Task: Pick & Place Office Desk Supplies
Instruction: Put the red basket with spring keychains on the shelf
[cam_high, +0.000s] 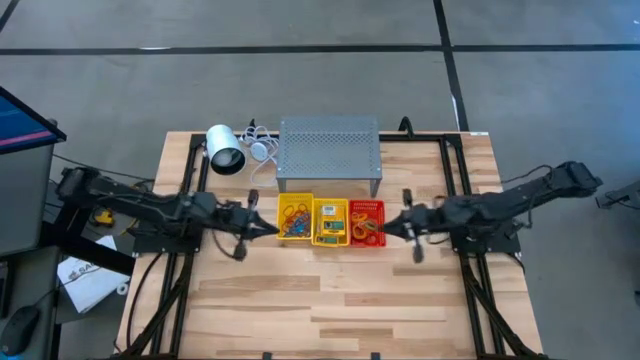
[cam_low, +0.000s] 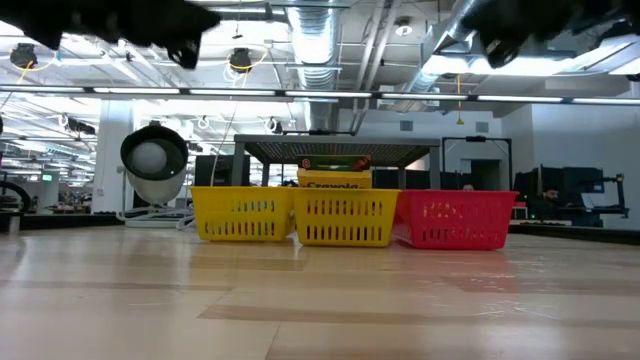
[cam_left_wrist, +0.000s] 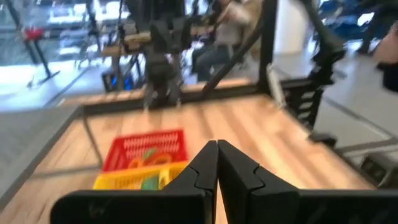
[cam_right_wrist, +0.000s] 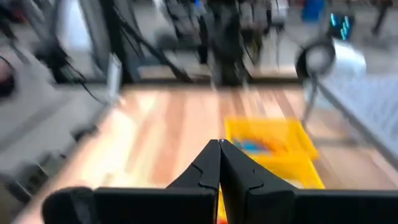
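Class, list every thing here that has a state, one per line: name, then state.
Left tool: shut, empty, beside the left yellow basket.
Right tool: shut, empty, beside the red basket.
Middle yellow basket: holds crayon boxes.
Lamp: standing upright.

You are working in a large open lab or industrial workspace: exposed silver ducts (cam_low: 318, 40) and strip lights run overhead, a bare concrete floor (cam_high: 300, 90) surrounds your wooden table (cam_high: 330, 310), and monitors (cam_low: 575, 185) stand far right.
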